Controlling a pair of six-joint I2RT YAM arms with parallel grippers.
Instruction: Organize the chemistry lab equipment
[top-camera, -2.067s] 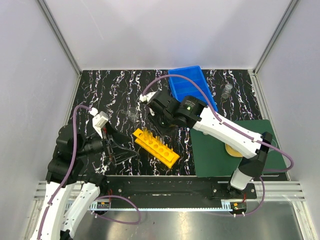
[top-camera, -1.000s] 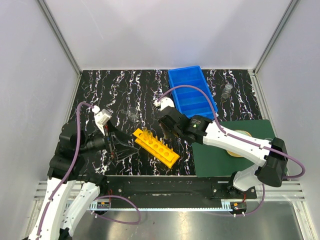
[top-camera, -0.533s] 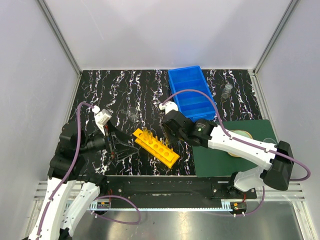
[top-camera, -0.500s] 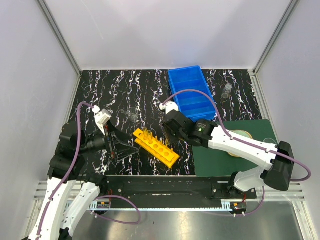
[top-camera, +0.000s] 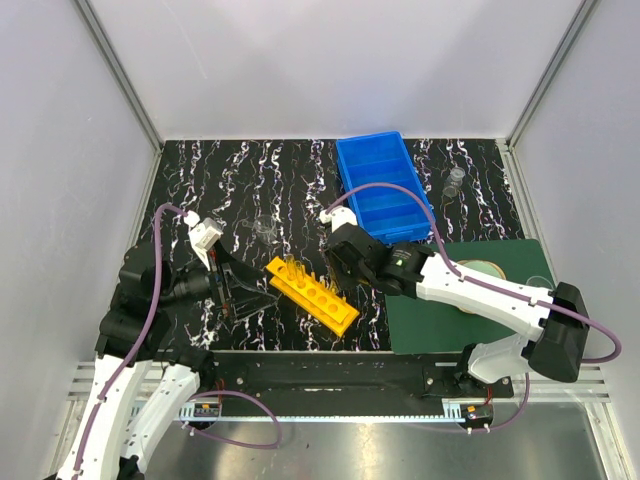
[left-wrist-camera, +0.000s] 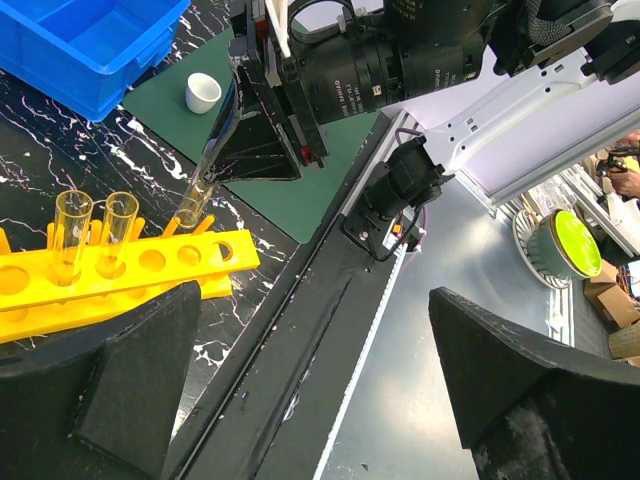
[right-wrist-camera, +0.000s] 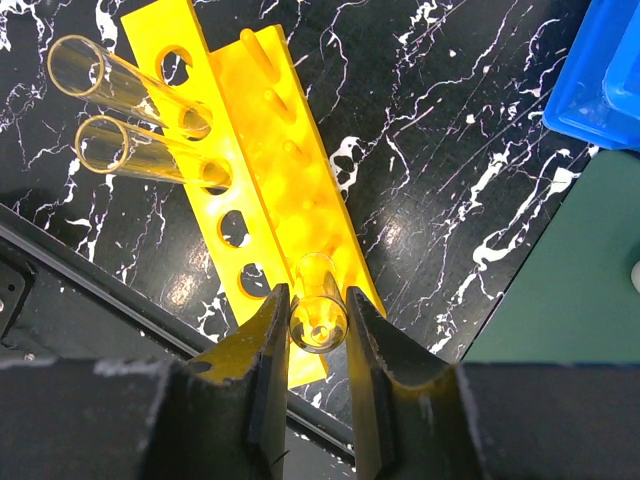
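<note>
While two tubes (right-wrist-camera: 120, 90) already stand in the yellow rack (right-wrist-camera: 265, 150), a third tube (right-wrist-camera: 318, 305) is pinched in the right gripper (right-wrist-camera: 312, 330) just over the free holes. Loose glasses (top-camera: 455, 180) lie on the desk (top-camera: 200, 180) and the blue bin (top-camera: 385, 185) looks empty, so most is left. Only the left wrist view shows the white cup (left-wrist-camera: 203, 92) on the green mat (left-wrist-camera: 300, 205); the left gripper (left-wrist-camera: 320, 390) hangs spread wide, empty.

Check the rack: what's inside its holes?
Two tubes stand in neighbouring holes of the rack; the other holes in view are empty. The right gripper holds a third tube over it; that tube's lower end is hidden.
</note>
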